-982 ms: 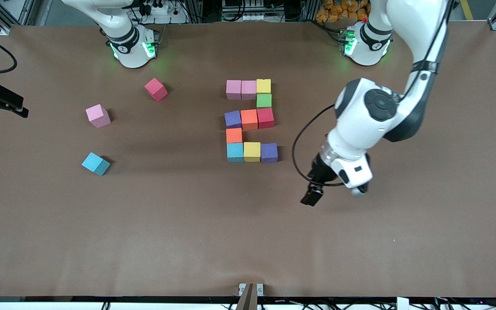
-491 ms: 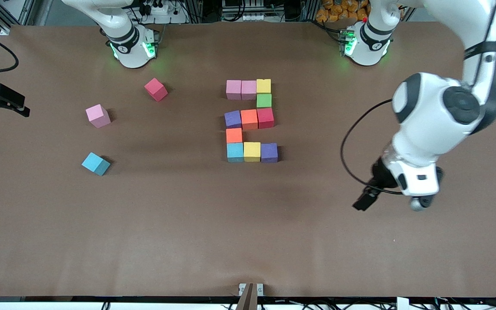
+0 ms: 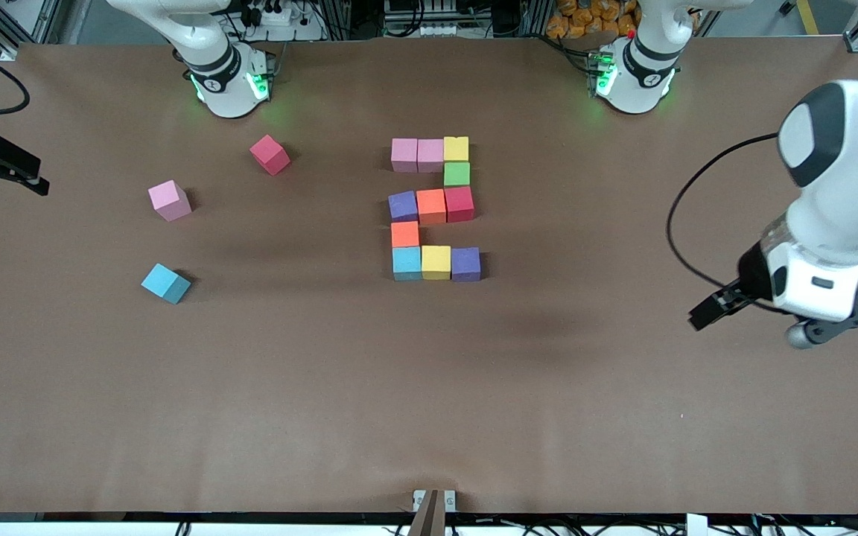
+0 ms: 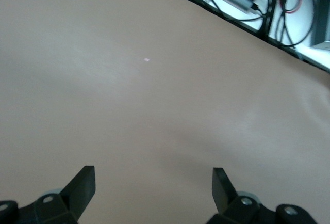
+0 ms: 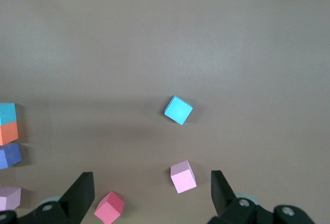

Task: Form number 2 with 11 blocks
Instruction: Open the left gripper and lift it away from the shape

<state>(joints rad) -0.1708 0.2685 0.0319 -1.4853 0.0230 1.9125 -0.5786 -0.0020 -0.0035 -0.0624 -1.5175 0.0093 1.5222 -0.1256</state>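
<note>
Hovering apart, empty: left claw [image 4: 153,188], right claw [image 5: 152,193].

The right gripper [image 5: 149,193] hangs high over the brown table [image 5: 154,38], its two dark fingers [image 5: 82,190] spread wide with nothing between them. Below it lie three loose cubes: a teal cube [image 5: 178,110], a pink cube [image 5: 183,176] and a red cube [image 5: 109,207]. At the frame's edge sits a column of blocks [image 5: 9,131]: teal, orange, purple, pale pink.
</note>
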